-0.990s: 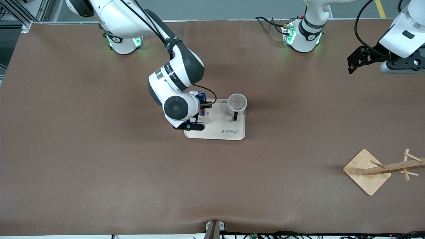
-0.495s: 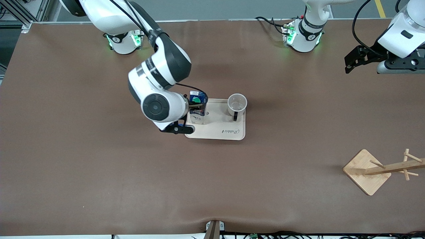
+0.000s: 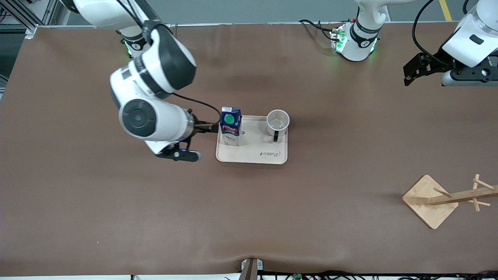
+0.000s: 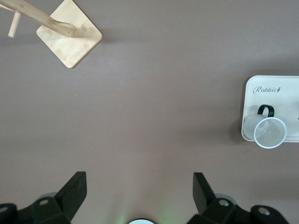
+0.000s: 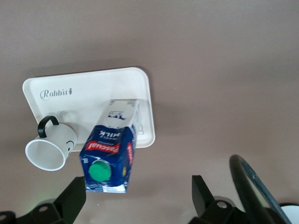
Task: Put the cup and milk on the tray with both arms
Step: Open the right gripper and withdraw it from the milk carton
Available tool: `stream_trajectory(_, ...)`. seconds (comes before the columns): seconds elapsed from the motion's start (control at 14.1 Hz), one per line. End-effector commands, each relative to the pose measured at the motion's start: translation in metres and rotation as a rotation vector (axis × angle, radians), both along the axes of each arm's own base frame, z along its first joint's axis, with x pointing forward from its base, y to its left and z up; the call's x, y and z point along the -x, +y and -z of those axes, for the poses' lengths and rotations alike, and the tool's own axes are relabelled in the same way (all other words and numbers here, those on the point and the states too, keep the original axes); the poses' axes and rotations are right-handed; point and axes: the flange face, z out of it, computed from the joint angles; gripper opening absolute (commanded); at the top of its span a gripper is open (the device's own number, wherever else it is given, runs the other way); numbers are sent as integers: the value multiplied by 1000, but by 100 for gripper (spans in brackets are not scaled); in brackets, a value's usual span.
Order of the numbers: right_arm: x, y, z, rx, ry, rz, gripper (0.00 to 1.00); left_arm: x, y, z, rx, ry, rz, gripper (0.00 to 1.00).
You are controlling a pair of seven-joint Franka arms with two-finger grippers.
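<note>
The cream tray (image 3: 268, 155) lies mid-table. The milk (image 3: 230, 125) stands upright on its end toward the right arm. The white cup (image 3: 277, 120) stands on its end toward the left arm, handle toward the front camera. My right gripper (image 3: 208, 126) is open and empty, beside the milk and apart from it, off the tray's edge. The right wrist view shows the milk (image 5: 110, 151), the cup (image 5: 49, 151), the tray (image 5: 93, 88) and the open right gripper (image 5: 138, 198). My left gripper (image 3: 408, 77) waits open over the table's left-arm end; it is also open in its own view (image 4: 138, 186).
A wooden peg stand with a square base (image 3: 430, 201) lies toward the left arm's end, nearer the front camera; it also shows in the left wrist view (image 4: 70, 35). The left wrist view also shows the cup (image 4: 268, 130) on the tray (image 4: 275, 91).
My right gripper let go of the milk and drew back toward the right arm's end. The milk stays upright on the tray. The left arm barely moved.
</note>
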Motion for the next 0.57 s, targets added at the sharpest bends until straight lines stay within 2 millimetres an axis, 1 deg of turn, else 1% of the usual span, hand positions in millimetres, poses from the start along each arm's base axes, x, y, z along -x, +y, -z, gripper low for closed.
stream_trajectory(0.0, -3, -38, -44, -16, -36, 53, 100, 7, -7, -5, -2, -17, 2, 100)
stream_trajectory(0.14, -18, -88, -70, -33, -78, 124, 100, 7, -7, -5, -2, -17, -1, 100)
stream_trajectory(0.21, -21, -108, -87, -47, -108, 156, 100, 7, -8, -6, -1, -18, -1, 100)
stream_trajectory(0.28, -23, -125, -99, -62, -133, 162, 100, 8, -8, -6, -1, -20, 0, 100)
stream_trajectory(0.35, -24, -141, -106, -69, -150, 140, 100, 9, -9, -6, 0, -19, -1, 100)
stream_trajectory(0.42, -23, -156, -117, -64, -170, 123, 100, 9, -9, -6, 0, -18, -1, 100)
stream_trajectory(0.5, -24, -190, -129, -33, -192, 162, 100, 9, -9, -6, -1, -18, 0, 100)
